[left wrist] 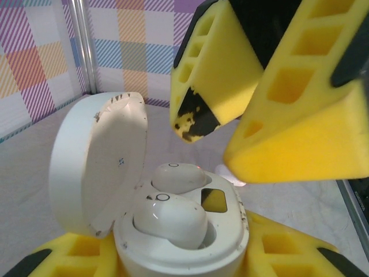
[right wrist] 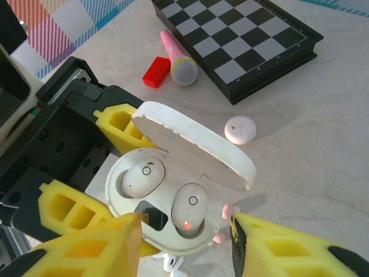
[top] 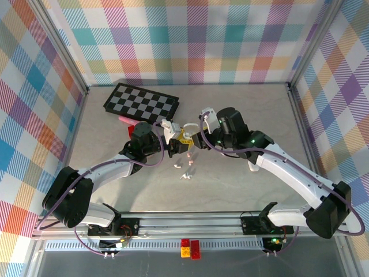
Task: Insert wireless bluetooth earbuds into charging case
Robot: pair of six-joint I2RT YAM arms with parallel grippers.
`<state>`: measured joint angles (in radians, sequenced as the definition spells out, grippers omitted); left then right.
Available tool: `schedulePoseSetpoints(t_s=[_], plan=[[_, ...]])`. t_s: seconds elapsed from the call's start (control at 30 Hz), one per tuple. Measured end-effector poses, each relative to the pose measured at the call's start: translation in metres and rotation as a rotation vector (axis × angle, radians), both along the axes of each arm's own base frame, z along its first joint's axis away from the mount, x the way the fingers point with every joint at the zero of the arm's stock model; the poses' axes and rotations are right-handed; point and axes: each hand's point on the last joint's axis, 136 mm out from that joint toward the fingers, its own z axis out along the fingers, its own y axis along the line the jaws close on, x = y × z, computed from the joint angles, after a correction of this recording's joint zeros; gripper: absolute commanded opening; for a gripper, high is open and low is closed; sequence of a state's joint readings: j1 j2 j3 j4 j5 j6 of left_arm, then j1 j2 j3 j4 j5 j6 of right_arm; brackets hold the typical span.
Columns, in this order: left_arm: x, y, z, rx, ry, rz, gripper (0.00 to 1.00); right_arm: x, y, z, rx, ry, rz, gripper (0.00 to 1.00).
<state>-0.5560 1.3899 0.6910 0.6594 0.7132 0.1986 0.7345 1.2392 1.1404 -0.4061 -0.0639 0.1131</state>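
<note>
While left hand (left wrist: 181, 257) clamps case (right wrist: 196, 147) — two earbuds (left wrist: 170, 219) seated — right hand (right wrist: 184, 225) hangs open.

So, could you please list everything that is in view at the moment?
charging case: one, white, lid open, held by the left gripper
seated earbuds: two, white, in the case's wells
loose earbuds: a few, white and pale pink, on the table by the case
chessboard: one, black and white, far side
toy microphone: one, pink, beside the chessboard
red brick: one, next to the microphone
round object: one, small, white, near the chessboard
rail bricks: two, red and yellow, front rail
left gripper: yellow fingers, shut on the case
right gripper: yellow fingers, open, above the case
</note>
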Motion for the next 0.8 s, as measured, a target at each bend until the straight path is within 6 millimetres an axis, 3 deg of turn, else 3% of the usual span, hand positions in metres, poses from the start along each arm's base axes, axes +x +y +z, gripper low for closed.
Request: schedulePoseSetpoints(t_s=[0.33, 0.6, 0.8], plan=[[0.001, 0.0, 0.007, -0.017, -0.018, 0.004, 0.31, -0.005, -0.014, 0.031, 0.154, -0.025, -0.065, 0.53], [0.0, 0.0, 0.008, -0.02, -0.023, 0.004, 0.31, 0.028, -0.008, 0.057, 0.24, 0.027, -0.172, 0.52], [0.0, 0.0, 0.008, -0.02, -0.023, 0.004, 0.31, 0.047, 0.003, 0.056, 0.196, 0.08, -0.206, 0.53]])
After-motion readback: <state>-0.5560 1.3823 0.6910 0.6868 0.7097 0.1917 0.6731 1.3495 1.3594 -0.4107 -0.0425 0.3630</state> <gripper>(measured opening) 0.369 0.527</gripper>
